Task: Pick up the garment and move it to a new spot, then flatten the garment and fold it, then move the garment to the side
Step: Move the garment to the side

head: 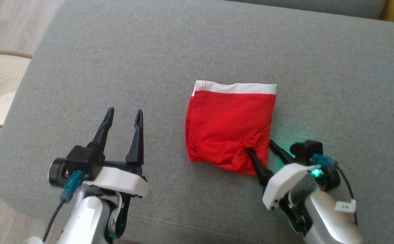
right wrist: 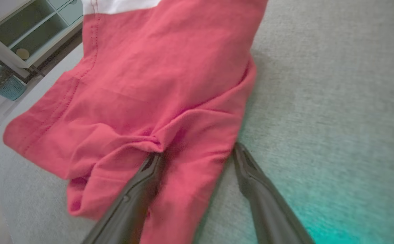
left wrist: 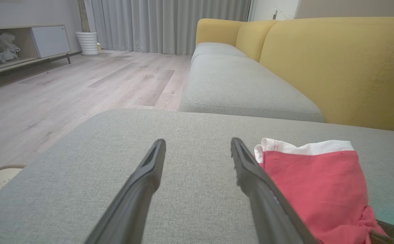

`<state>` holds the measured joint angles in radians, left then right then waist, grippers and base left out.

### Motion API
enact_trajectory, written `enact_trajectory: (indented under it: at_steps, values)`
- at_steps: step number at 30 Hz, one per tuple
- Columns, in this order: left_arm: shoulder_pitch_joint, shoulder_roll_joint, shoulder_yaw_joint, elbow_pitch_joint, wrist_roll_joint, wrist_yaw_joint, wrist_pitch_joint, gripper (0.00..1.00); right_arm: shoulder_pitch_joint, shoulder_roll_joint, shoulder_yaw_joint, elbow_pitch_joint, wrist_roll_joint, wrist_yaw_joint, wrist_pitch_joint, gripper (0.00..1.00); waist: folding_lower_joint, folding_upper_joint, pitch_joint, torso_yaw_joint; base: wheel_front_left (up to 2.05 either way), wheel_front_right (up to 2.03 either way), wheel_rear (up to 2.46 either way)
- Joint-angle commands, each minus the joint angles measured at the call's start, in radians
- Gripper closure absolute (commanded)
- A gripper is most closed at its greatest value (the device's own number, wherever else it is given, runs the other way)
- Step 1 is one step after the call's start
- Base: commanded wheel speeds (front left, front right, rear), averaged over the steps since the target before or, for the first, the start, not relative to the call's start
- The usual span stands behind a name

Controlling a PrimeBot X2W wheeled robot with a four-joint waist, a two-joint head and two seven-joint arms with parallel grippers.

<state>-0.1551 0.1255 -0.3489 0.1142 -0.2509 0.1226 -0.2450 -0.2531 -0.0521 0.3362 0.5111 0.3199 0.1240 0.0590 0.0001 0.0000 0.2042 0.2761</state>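
- Hovering over the front left part of the seat cushion (head: 183, 44), the left gripper (head: 124, 112) stands fully open and empty.
- One red garment (head: 229, 125) lies folded mid-cushion.
- The right gripper (head: 260, 145), wide open, straddles the garment's near right corner and grips nothing.
- Step judged: moving aside. Next: close, lift, carry.
- Count: two grippers, two garments.

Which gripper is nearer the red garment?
Right. The right gripper straddles the near corner of the red garment, one finger on the cloth; the left gripper stands open, apart, to its left.
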Motion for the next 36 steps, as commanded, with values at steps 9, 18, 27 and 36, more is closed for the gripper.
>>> enact_trajectory:
  at_steps: [9, 18, 27, 36]
  values:
    - [-0.046, 0.01, 0.05, -0.02, 0.002, 0.0, -0.015, 0.0, -0.071, 0.002, 0.035, 0.023, -0.006, 0.007, -0.017, 1.0, -0.0001, 0.0, 0.0, -0.045, 0.0, 0.0, 0.0]
    - [-0.04, 0.023, 0.069, -0.041, 0.008, 0.003, -0.016, 0.0, -0.067, -0.051, 0.063, -0.09, -0.101, 0.007, 0.009, 1.0, -0.0001, 0.0, 0.012, -0.199, 0.0, 0.0, 0.0]
    - [-0.054, 0.042, 0.082, -0.065, 0.015, 0.004, -0.017, 0.0, -0.072, -0.292, 0.079, -0.326, -0.105, 0.007, 0.141, 1.0, -0.0001, 0.0, 0.053, -0.4, 0.0, 0.0, 0.0]
    - [-0.106, 0.048, 0.067, -0.059, 0.023, -0.01, -0.017, 0.0, -0.177, -0.532, -0.044, -0.39, -0.044, 0.007, 0.227, 1.0, -0.0001, 0.0, 0.123, -0.486, 0.0, 0.0, 0.0]
